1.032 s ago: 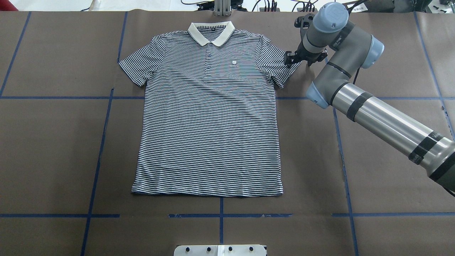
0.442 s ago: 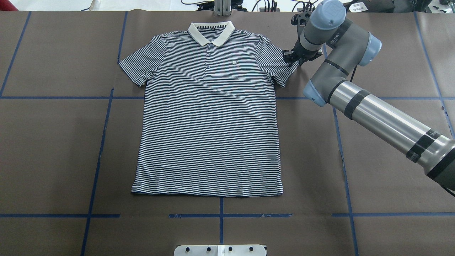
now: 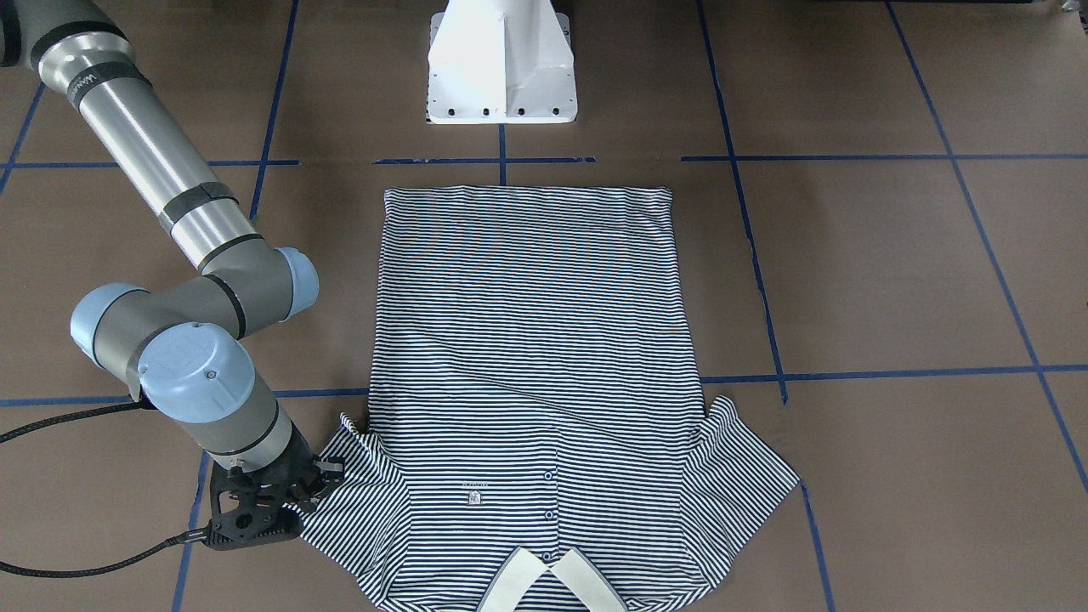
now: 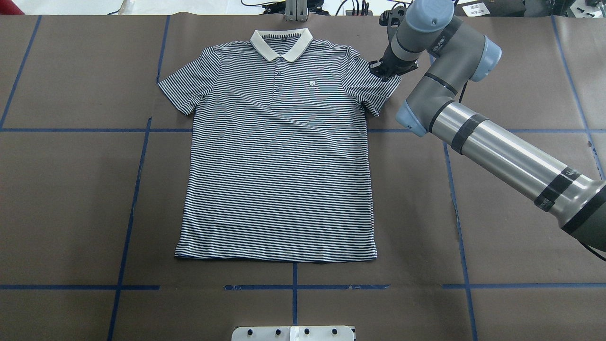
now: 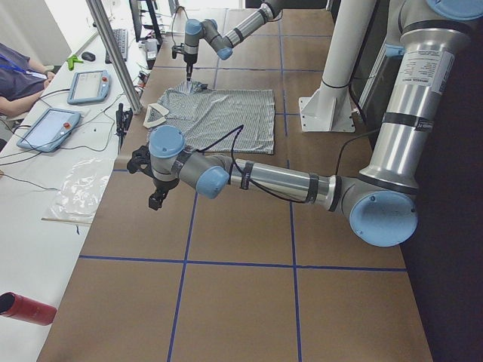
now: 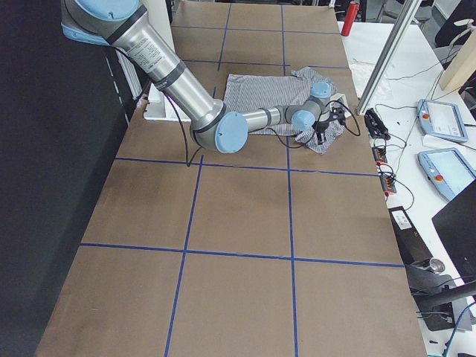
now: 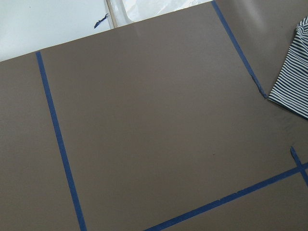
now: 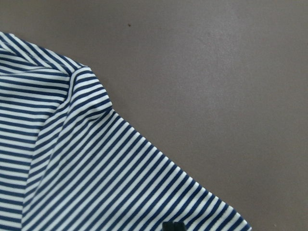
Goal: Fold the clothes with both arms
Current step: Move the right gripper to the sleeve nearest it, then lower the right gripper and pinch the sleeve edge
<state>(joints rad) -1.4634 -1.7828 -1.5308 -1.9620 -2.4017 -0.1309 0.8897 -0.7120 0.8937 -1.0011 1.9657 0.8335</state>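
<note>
The striped polo shirt (image 4: 279, 166) lies flat and face up on the brown table, collar (image 4: 281, 43) at the far edge and both sleeves spread. My right gripper (image 4: 386, 71) points down over the outer end of the shirt's sleeve (image 4: 374, 92) on my right side, and its fingers look closed. The front-facing view shows the right gripper (image 3: 310, 489) at that sleeve's edge. The right wrist view shows the striped sleeve (image 8: 96, 168) close below. My left gripper (image 5: 155, 200) hangs over bare table off the shirt's other side. I cannot tell if it is open.
The white pedestal base (image 3: 500, 64) stands just behind the shirt's hem. Blue tape lines (image 4: 137, 189) cross the brown table cover. Beyond the far edge, a side bench holds tablets (image 5: 49, 128), where a seated person (image 5: 15, 75) shows. A red cylinder (image 5: 26, 309) lies near that bench.
My right gripper has closed and moved slightly at the sleeve's outer end. The shirt has not moved.
</note>
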